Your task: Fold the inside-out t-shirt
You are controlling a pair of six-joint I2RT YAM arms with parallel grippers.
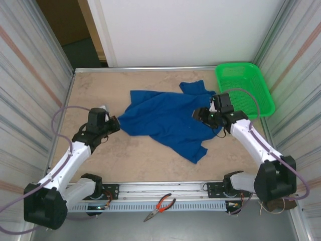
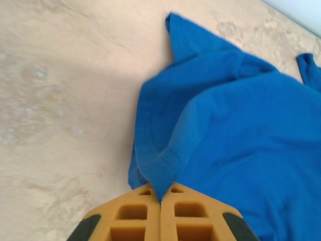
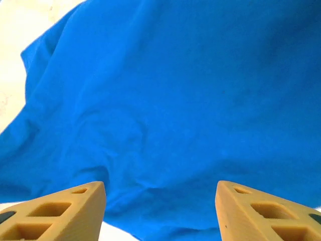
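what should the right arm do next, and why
Probably lower the right gripper and close on the shirt under it. Its jaws stand open over the cloth with nothing pinched, while the left gripper is shut on a hemmed edge at the shirt's left side. The shirt lies crumpled, so spreading it likely needs both arms.

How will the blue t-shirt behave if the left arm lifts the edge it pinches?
Probably floppy: the t-shirt lies crumpled in soft folds, so it should drape and trail. Likely light for its size, since the left fingers pinch just one hem corner.
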